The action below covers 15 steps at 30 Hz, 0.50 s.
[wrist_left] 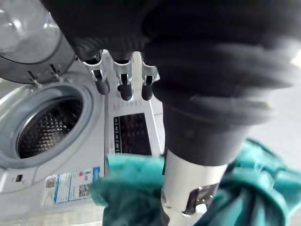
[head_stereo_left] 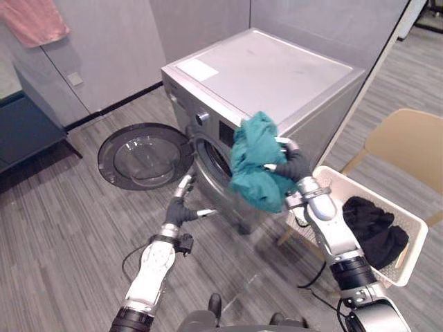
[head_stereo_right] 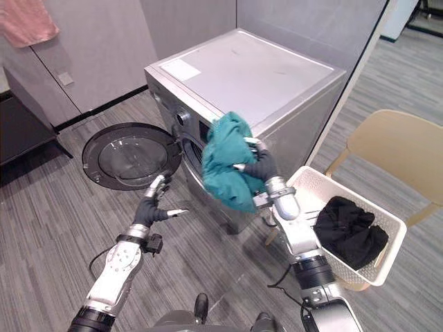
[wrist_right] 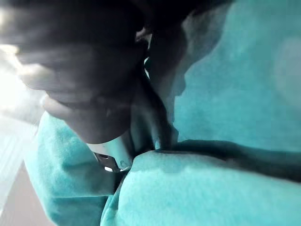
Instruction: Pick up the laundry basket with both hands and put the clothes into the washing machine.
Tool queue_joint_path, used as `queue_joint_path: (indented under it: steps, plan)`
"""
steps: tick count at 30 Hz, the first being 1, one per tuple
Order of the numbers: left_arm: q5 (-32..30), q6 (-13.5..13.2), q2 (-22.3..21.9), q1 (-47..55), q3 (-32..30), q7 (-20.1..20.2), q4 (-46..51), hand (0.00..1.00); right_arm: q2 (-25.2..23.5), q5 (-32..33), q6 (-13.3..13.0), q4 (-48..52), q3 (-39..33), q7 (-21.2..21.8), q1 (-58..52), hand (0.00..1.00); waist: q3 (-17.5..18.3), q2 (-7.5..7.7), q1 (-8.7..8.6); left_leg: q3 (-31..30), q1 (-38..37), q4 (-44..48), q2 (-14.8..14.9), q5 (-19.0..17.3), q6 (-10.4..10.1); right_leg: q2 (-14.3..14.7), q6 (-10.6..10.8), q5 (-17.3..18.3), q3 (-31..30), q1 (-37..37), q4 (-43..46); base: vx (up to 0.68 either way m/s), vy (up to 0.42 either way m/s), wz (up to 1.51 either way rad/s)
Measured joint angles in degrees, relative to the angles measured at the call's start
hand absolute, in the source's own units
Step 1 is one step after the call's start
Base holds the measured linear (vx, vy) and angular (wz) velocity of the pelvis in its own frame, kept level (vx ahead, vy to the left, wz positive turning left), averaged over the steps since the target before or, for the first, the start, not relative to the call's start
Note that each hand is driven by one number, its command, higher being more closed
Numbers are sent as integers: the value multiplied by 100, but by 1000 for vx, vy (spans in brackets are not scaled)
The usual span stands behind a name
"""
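Right wrist view: the fingers [wrist_right: 110,157] of the right hand [head_stereo_left: 296,168] are seen clenched into a teal cloth garment [head_stereo_left: 252,162], with folds of the cloth pressed around them. In the left eye view the garment is held up as a bunched bundle, its long axis hanging roughly upright, with most of the cloth drooping below and to the left of the hand.

Just beyond the bundle, on its far left side, the round drum opening [head_stereo_left: 216,158] of the silver-grey front-loading washing machine [head_stereo_left: 277,76] is partly covered by the cloth. The coming move is judged to turn on this: the opening lies past the fingers, to the far left and lower than the top of the bundle. The cloth would therefore have to be carried leftward and downward into the mouth, not straight ahead.

The round dark-rimmed glass door [head_stereo_left: 145,155] is swung fully open to the left. The left hand [head_stereo_left: 183,207] is held low on the near left, its fingers [wrist_left: 123,87] straight and released, grasping nothing. The right hand is no nearer to the opening.

To the right, a white perforated plastic laundry basket [head_stereo_left: 408,228] is set on a tan chair [head_stereo_left: 408,142], with black clothes [head_stereo_left: 374,228] left inside.
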State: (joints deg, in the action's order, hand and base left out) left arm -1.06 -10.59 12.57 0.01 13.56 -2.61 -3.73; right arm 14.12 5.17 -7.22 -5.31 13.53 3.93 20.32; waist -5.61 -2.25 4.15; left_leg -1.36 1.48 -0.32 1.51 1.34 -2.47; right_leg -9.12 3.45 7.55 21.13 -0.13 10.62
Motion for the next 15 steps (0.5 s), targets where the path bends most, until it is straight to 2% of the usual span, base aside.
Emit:
queue_joint_path:
  steps: [4, 5, 9, 15]
  plan:
    - [-172, 7, -14, -353, 383, -5, -347, 0, -388, 117, 33, -327, 489, 24, 180, 100, 97, 64, 9, -34, -171, -190, -30, 125, 16, 0, 5, -6, 18, 95, 0, -4, 15, 6]
    - [-216, 14, -18, -449, 456, -17, -427, 100, -508, 161, 51, -347, 615, 26, 193, 100, 98, 65, 11, -35, -188, -217, -20, 150, -8, 9, -3, -12, 17, 95, 5, 0, 0, 0]
    - [-370, 38, -64, -649, 499, -146, -610, 100, -729, 398, 97, -513, 948, 26, 197, 100, 108, 66, 3, -35, -270, -384, 49, 270, -31, 81, -36, -33, 9, 99, 3, -25, -48, -2]
    - [-540, 104, -175, -657, 503, -568, -802, 100, -853, 926, 112, -735, 1240, 82, 29, 100, 196, 91, -6, -52, -346, -488, 203, 339, -134, 211, -80, -15, -44, 114, 17, -12, -52, -3]
